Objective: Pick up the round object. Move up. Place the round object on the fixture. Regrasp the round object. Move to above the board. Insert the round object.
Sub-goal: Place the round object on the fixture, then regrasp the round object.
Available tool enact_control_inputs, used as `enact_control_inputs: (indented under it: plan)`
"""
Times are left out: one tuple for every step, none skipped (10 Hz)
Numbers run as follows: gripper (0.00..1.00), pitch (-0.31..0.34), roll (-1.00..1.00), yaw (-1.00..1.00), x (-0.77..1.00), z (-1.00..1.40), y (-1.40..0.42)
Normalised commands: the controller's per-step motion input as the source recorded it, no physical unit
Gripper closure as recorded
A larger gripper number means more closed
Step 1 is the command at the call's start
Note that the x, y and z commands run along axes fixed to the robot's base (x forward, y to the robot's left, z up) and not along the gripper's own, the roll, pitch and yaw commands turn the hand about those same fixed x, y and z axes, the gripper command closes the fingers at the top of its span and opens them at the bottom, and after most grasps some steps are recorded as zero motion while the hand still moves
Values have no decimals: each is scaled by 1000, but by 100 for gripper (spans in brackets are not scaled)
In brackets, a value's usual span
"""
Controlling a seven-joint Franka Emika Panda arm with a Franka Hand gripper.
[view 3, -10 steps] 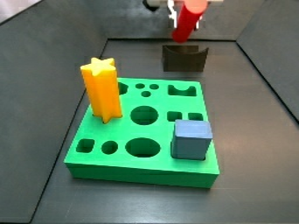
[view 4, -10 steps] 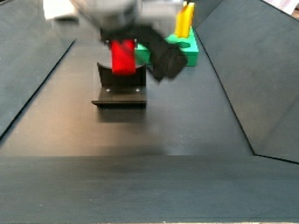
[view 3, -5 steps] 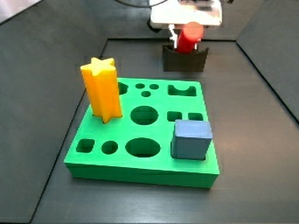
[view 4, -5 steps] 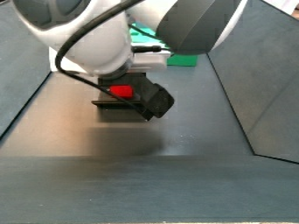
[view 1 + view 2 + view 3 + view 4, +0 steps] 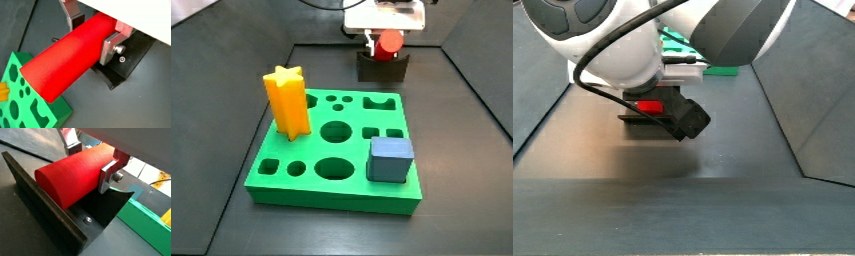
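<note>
Now, jaws: the gripper clamps the round object, silver fingers on both flanks.
Round object: lying crosswise over the fixture; contact with the notch is probably made, though the wrist views leave it unsure.
Fixture: at 12 o'clock of the board in a side view, near the worktop's back wall.
Obstacles: yellow star peg at the board's 9 o'clock; blue-grey cube at 5 o'clock.
Open room: bare worktop to the right of the board.
</note>
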Motion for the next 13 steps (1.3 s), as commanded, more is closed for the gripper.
enact_control_inputs:
  plan:
    - [0,0,0,0,0,0,0]
    - [0,-21,-22,51,0,1000,0]
    - [0,-16,-21,52,-6,1000,0]
    - [0,5,-7,55,-26,1000,3]
    - [0,35,14,52,-34,1000,3]
    - [0,56,24,45,-37,1000,5]
    - [0,80,27,27,-40,889,8]
    - [0,89,26,18,-39,775,9]
    - [0,96,28,-11,-33,479,12]
    - [0,98,29,-19,-31,362,9]
    - [0,67,1000,20,-7,951,-1000]
    - [0,63,1000,19,-7,864,-1000]
    - [0,55,1000,19,-37,841,-1000]
